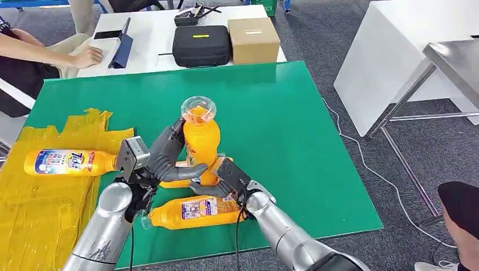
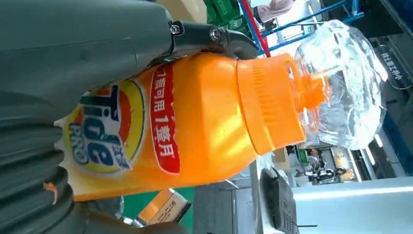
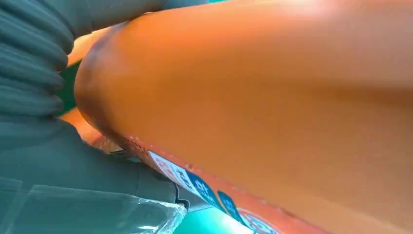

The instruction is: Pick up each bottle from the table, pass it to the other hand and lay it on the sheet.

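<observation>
1. The upright bottle [image 1: 201,141] stands vertical above the green table [image 1: 294,124], clear cap [image 1: 199,106] uppermost; its long axis runs straight up.
2. The left hand [image 1: 166,155] wraps the bottle's body from the robot's left side. In the left wrist view its fingers [image 2: 214,36] lie across the orange shoulder beside the label [image 2: 104,129], so this hand appears to be grasping the bottle.
3. The right hand [image 1: 217,179] meets the lower part of the same bottle from the right. Its fingers reach round the base, but whether it grips or merely touches cannot be told; in the right wrist view the orange wall [image 3: 253,102] lies hard against the hand.
4. Judged stage: the transfer between hands, with both at the bottle.
5. The yellow sheet [image 1: 51,203] lies to the robot's left, nearer the left arm. A bottle on the sheet [image 1: 70,162] already lies flat there, cap toward the hands.
6. A lying bottle [image 1: 195,210] rests on the table just below the two hands; another bottle shows partly behind them.
7. The held bottle will likely need tipping from upright to horizontal before it is laid down.
</observation>
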Controlling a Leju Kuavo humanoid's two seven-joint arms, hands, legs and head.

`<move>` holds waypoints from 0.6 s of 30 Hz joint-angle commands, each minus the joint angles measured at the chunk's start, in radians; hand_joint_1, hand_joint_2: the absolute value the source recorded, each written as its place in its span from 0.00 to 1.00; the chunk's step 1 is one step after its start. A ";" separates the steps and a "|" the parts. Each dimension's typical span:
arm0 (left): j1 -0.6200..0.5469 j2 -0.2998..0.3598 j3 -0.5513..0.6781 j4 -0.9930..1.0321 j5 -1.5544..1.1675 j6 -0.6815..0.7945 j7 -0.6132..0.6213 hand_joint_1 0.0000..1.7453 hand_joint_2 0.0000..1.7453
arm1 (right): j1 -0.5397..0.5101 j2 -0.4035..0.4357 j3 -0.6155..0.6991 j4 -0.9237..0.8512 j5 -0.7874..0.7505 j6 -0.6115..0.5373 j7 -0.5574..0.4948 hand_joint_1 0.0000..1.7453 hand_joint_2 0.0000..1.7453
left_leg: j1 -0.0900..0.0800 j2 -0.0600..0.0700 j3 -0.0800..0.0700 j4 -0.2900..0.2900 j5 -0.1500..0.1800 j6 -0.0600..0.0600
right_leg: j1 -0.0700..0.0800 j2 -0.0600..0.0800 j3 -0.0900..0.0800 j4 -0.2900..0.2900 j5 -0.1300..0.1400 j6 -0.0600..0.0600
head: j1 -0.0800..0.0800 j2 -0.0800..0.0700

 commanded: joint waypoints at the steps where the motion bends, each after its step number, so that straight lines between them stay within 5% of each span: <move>1: -0.051 0.011 -0.061 0.105 0.002 0.003 0.001 0.00 1.00 | -0.059 -0.009 0.054 0.067 0.010 0.025 -0.006 1.00 1.00 | 0.000 0.000 0.003 -0.001 0.000 -0.002 | 0.000 -0.002 0.003 -0.001 -0.001 0.000 | 0.000 0.000; 18: -0.083 0.010 -0.002 0.183 -0.048 0.110 0.019 0.00 1.00 | -0.047 -0.016 0.061 0.055 0.000 -0.026 -0.012 1.00 1.00 | 0.000 -0.001 0.002 -0.001 0.000 -0.002 | 0.000 -0.002 0.002 0.000 -0.001 0.000 | 0.000 0.000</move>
